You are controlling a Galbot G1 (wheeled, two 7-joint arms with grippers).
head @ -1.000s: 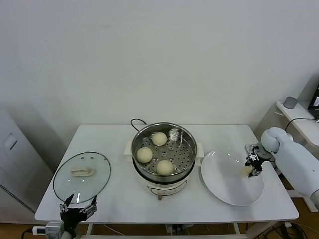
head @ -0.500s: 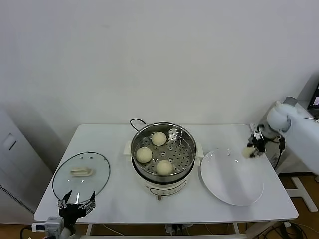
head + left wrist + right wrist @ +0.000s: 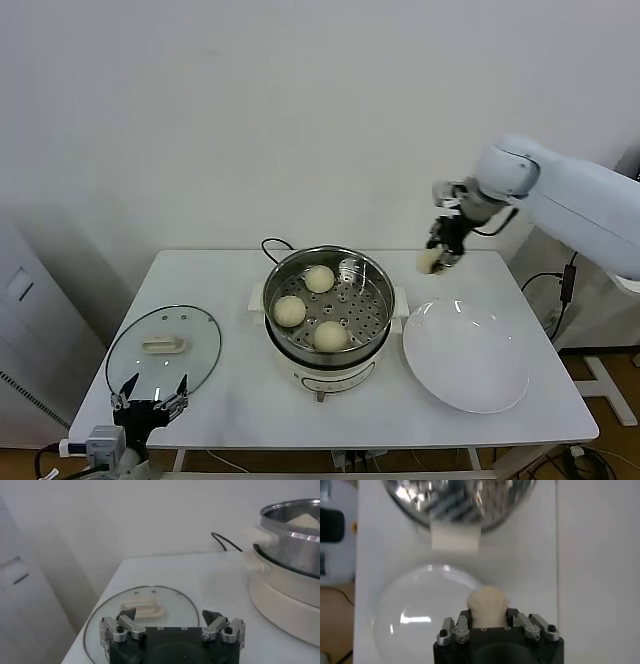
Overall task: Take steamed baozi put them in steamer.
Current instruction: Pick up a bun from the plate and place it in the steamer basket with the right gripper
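Note:
The shiny steel steamer (image 3: 372, 276) on its white pot base stands mid-table and holds three cream baozi (image 3: 319, 279) (image 3: 290, 311) (image 3: 330, 336). My right gripper (image 3: 436, 257) hangs in the air to the right of the steamer, above the table's back edge, shut on a fourth baozi (image 3: 428, 262) (image 3: 486, 605). The steamer's rim (image 3: 460, 500) and the white plate (image 3: 415, 615) lie below it in the right wrist view. My left gripper (image 3: 150, 400) (image 3: 170, 618) is open and empty at the table's front left, just before the glass lid (image 3: 165, 345) (image 3: 142, 605).
The white plate (image 3: 466, 356) lies bare on the right of the table. A black cord (image 3: 272, 246) loops behind the pot. A side table (image 3: 590, 240) with a grey object stands at the far right.
My right gripper has lifted the baozi off the plate and carried it up and leftward toward the steamer. The left gripper stayed low at the front left.

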